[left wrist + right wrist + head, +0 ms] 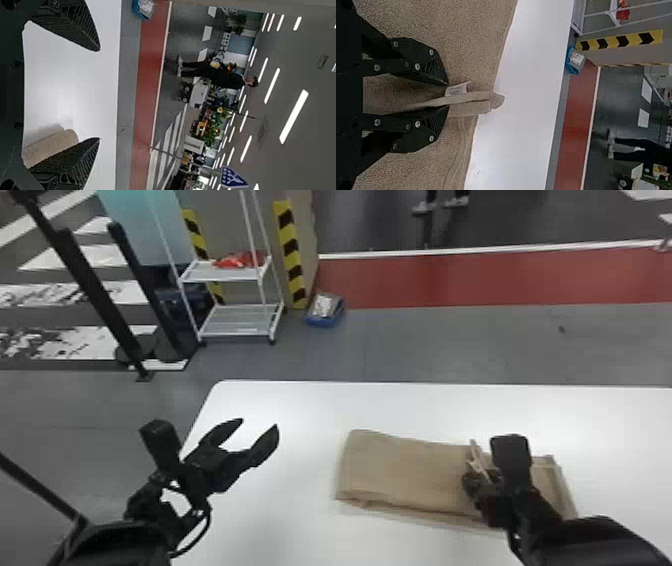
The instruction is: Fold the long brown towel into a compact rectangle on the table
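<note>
Pinching brown towel [405, 470], right hand [480, 475]; left hand [259, 424] spread above table [300, 520].

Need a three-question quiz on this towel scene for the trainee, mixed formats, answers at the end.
1. True or false: the brown towel lies spread out as one flat layer.
2. Multiple choice. The left hand is:
A) pinching the towel
B) open, off the towel
C) closed, resting on the towel
3. Fill in: at the fingertips of the right hand, a small white ____ sticks out beside the raised towel edge.

Key: 1 false, it is folded in layers; 2 B; 3 tag.
</note>
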